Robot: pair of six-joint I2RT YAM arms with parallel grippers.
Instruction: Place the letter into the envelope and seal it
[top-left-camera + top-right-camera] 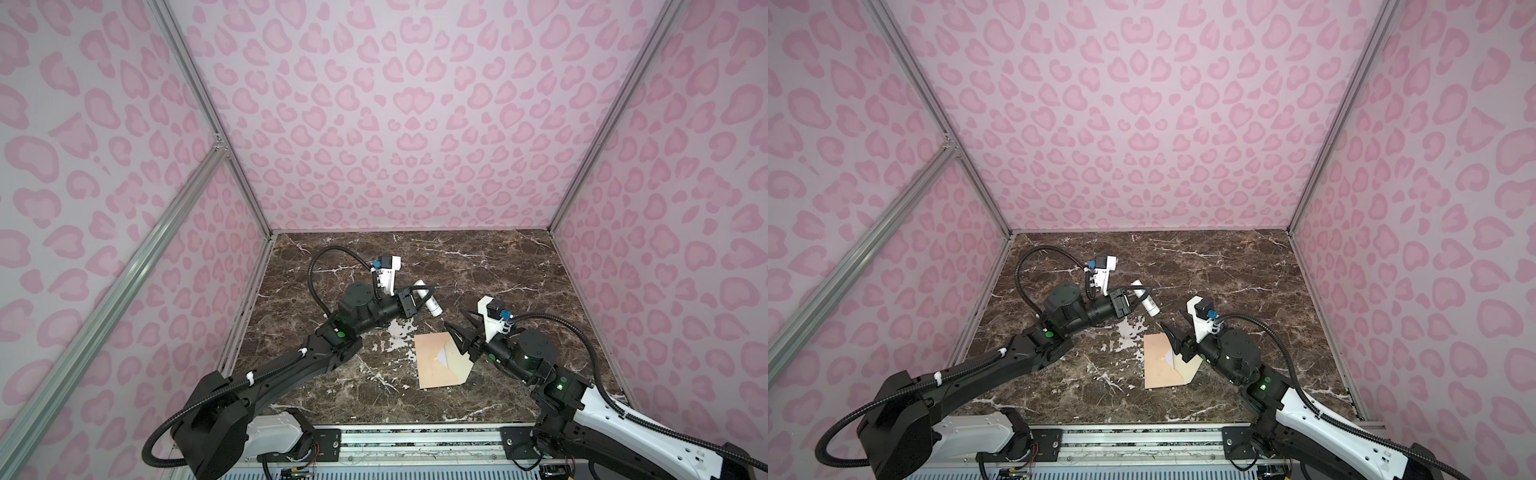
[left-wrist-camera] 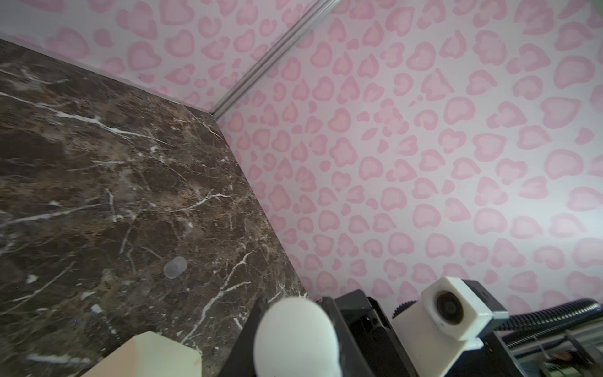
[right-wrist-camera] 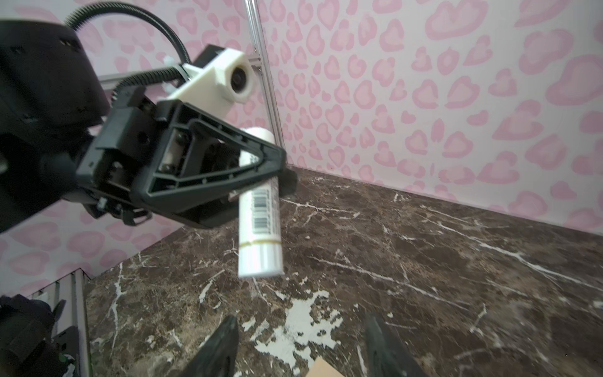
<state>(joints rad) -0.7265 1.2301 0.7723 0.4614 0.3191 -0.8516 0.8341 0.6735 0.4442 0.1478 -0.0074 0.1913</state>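
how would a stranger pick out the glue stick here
On the dark marble table, look to the left gripper, shut on the glue stick above the surface. It is the only round white tube, barcoded, unlike the flat peach envelope nearby.

— Where does the peach-tan paper envelope (image 1: 1158, 361) lie?
— Flat on the dark brown marble tabletop (image 1: 1246, 270), near the front, its triangular flap folded out to the right. A small white wedge (image 1: 1169, 356) shows at its mouth.
— And the right gripper (image 1: 1174, 322)?
— Just over the envelope's right edge, jaws spread apart.
— The left gripper (image 1: 1139, 296)?
— Farther back, clamped on a tilted white plastic tube (image 1: 1151, 308), apart from the envelope.
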